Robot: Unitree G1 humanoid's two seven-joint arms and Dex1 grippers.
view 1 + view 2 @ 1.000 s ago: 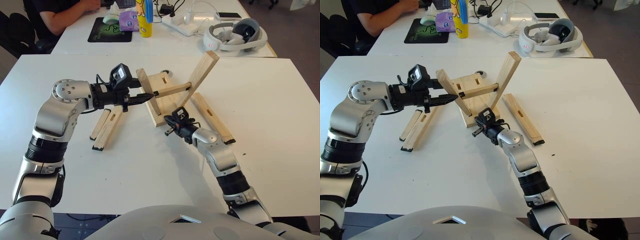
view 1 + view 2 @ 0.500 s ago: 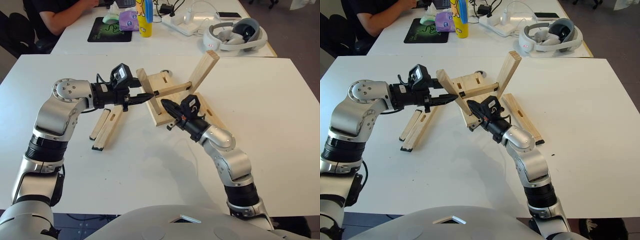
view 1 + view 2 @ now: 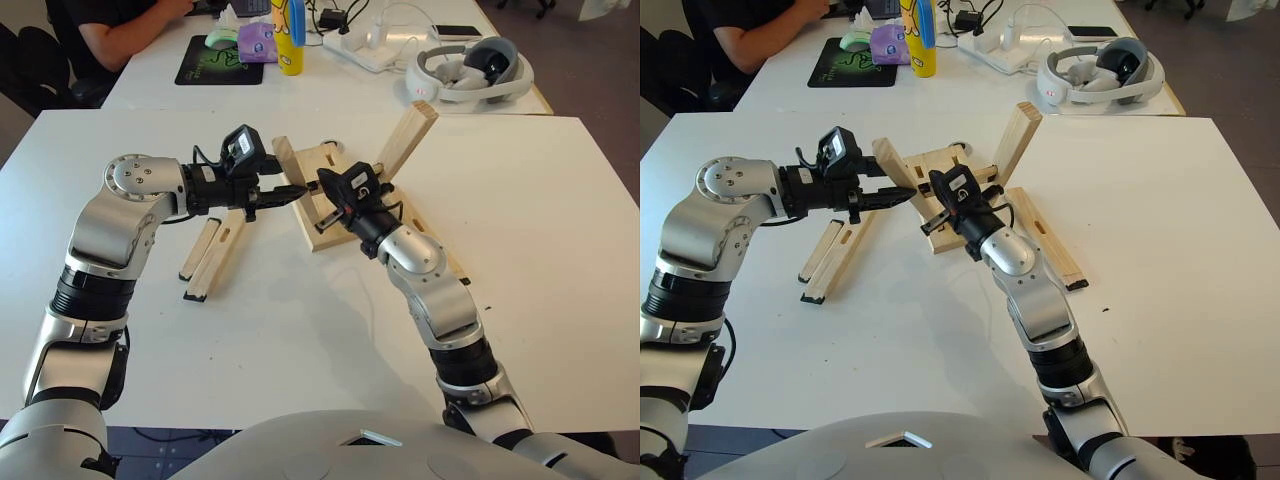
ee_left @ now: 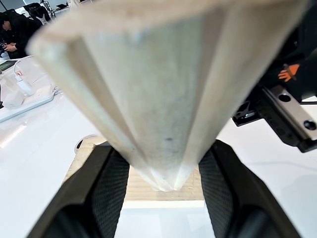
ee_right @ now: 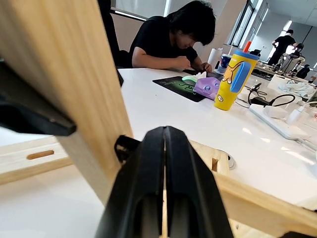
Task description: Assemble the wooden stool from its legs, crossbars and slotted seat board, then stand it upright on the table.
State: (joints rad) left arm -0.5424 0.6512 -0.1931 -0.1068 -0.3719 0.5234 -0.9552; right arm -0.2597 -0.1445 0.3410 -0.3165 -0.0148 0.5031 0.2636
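Note:
The partly built stool lies on the white table: a slotted seat board (image 3: 327, 237) flat, with two legs rising from it in a V, joined by a crossbar (image 3: 352, 178). My left gripper (image 3: 293, 191) is shut on the left leg (image 3: 288, 163), which sits between its fingers (image 4: 111, 188) in the left wrist view. My right gripper (image 3: 323, 181) is shut with nothing in it, its tips right by the joint of that leg (image 5: 64, 89) and the crossbar (image 5: 267, 198). The right leg (image 3: 412, 132) stands free.
Two loose wooden pieces (image 3: 212, 255) lie left of the stool, and another (image 3: 432, 238) lies to its right under my right forearm. A second table behind carries a yellow bottle (image 3: 290, 40), a headset (image 3: 472, 70) and a mouse pad (image 3: 208, 60).
My right gripper has risen from the table in front of the seat board and moved up and left to the leg and crossbar joint. The left arm has kept still on the leg.

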